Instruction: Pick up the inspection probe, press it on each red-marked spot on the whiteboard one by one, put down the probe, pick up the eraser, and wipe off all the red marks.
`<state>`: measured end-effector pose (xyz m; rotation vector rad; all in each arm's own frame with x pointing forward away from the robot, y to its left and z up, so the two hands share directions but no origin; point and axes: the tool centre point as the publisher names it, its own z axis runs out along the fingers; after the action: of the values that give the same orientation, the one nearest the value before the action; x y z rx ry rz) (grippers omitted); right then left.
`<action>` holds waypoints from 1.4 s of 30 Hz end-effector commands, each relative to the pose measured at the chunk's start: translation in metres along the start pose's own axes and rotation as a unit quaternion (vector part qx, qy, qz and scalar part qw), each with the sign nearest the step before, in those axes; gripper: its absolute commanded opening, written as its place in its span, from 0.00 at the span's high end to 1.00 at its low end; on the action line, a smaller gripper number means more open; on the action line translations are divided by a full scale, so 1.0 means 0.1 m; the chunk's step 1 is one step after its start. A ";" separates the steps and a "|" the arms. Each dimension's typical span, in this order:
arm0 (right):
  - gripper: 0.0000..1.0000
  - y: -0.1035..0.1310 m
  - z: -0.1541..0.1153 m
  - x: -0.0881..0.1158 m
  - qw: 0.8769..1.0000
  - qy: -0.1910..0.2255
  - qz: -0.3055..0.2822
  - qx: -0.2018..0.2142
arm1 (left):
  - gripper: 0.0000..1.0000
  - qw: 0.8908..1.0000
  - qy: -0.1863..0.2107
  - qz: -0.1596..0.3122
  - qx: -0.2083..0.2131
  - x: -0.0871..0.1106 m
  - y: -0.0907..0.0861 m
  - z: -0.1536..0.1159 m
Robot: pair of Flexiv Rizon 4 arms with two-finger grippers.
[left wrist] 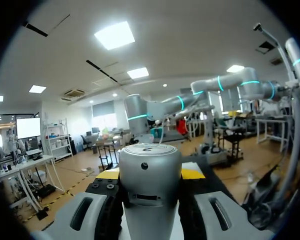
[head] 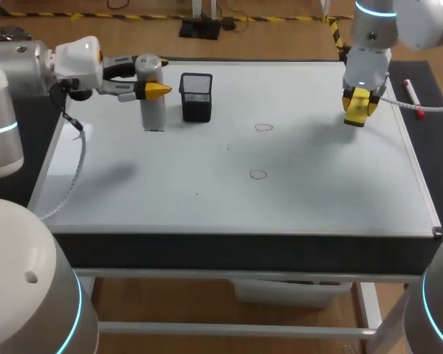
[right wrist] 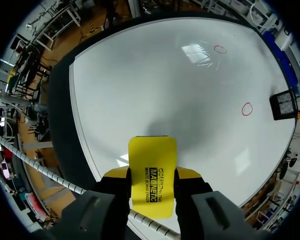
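The grey cylindrical probe is held upright above the whiteboard's far left. My left gripper is shut on its upper part from the side. In the left wrist view the probe fills the gap between the left gripper's fingers. My right gripper hangs over the board's far right, shut on the yellow eraser. The eraser sits between the right gripper's fingers, above the board. Two small red circles are drawn mid-board, one farther and one nearer.
A black mesh pen holder stands just right of the probe. A red-capped marker lies on the dark strip beyond the board's right edge. A white cable hangs from my left arm over the board's left side.
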<state>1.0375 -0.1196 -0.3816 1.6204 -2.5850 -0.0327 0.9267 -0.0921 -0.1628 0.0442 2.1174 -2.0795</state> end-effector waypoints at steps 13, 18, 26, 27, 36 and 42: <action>1.00 -0.01 0.00 0.01 1.000 0.001 -0.001 0.001 | 1.00 0.994 0.103 -0.001 0.042 -0.16 0.17 1.07; 1.00 -0.01 0.00 0.01 1.000 0.001 -0.001 0.001 | 1.00 0.993 0.109 0.001 0.050 -0.22 0.24 1.38; 1.00 -0.01 0.00 0.01 1.000 0.001 -0.001 0.001 | 1.00 0.996 0.082 0.001 0.045 -0.31 0.31 1.78; 1.00 -0.01 0.00 0.01 1.000 0.001 -0.001 0.001 | 1.00 0.996 0.077 -0.001 0.043 -0.33 0.33 1.83; 1.00 -0.01 0.00 0.01 1.000 0.001 -0.001 0.001 | 1.00 0.998 0.024 -0.015 0.053 -0.40 0.41 2.18; 1.00 -0.01 0.00 0.01 1.000 0.001 -0.001 0.001 | 1.00 0.999 0.007 -0.010 0.046 -0.45 0.43 2.35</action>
<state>1.0373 -0.1197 -0.3816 1.6205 -2.5852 -0.0326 0.9994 -0.3082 -0.2015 0.0744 2.0515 -2.2070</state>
